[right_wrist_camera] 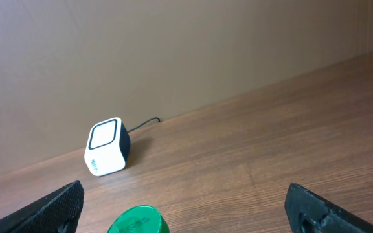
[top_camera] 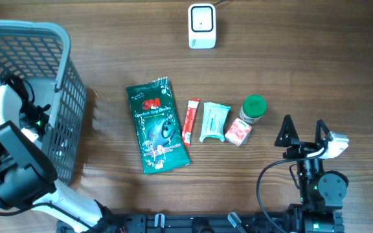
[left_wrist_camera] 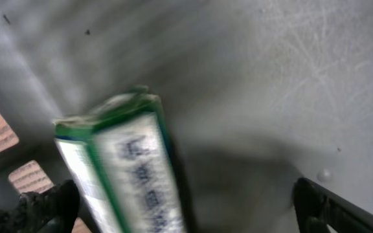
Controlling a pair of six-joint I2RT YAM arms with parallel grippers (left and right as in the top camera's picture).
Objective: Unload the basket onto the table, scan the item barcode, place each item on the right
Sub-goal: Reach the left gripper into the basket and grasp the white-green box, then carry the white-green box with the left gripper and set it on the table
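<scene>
Overhead, the left arm reaches into the basket (top_camera: 70, 97). On the wrist camera the left hand (left_wrist_camera: 193, 204) is spread wide, with a blurred green-and-white box (left_wrist_camera: 128, 168) between its fingers inside the basket, nearer the left finger. Right hand (top_camera: 303, 124) is wide open too, well right of the basket, holding nothing. Scanner (top_camera: 201, 26) stands on the surface (top_camera: 316, 58), right of the basket.

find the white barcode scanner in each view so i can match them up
Overhead: the barcode scanner sits top centre, near the table's far edge.
Left wrist: not in it; this camera looks into the basket.
Right wrist: left of centre, near the wall.
Shared landmark: the green lid, at the right wrist view's bottom edge.
</scene>
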